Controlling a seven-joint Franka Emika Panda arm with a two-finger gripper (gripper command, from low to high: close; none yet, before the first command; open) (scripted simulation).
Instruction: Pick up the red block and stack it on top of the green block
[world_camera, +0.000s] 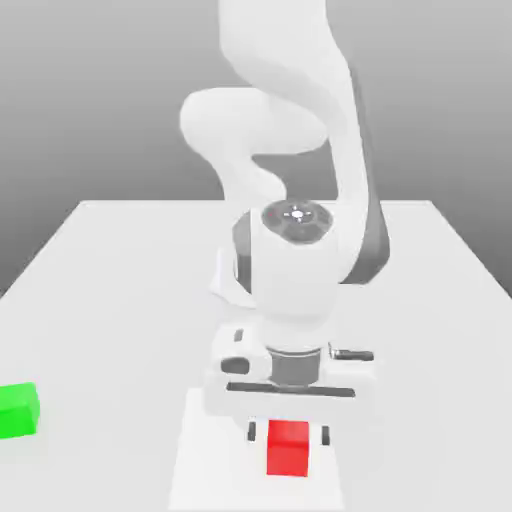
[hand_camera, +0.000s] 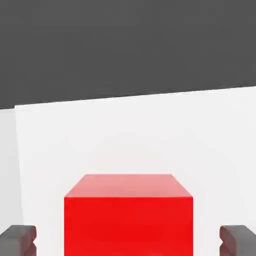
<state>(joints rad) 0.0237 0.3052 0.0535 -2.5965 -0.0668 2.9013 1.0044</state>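
The red block (world_camera: 288, 447) lies on the white table near its front edge, directly under the hand. My gripper (world_camera: 288, 434) is open and lowered around it, one dark finger on each side. In the hand view the red block (hand_camera: 128, 215) sits between the fingertips (hand_camera: 19, 240), and a visible gap on both sides shows the pads are apart from its faces. The green block (world_camera: 18, 410) rests on the table at the exterior view's far left, well away from the hand.
The white table (world_camera: 120, 300) stretches behind and to both sides of the arm. The arm's white body (world_camera: 290, 260) rises over the table's middle. A lighter square patch of table (world_camera: 200, 470) surrounds the red block.
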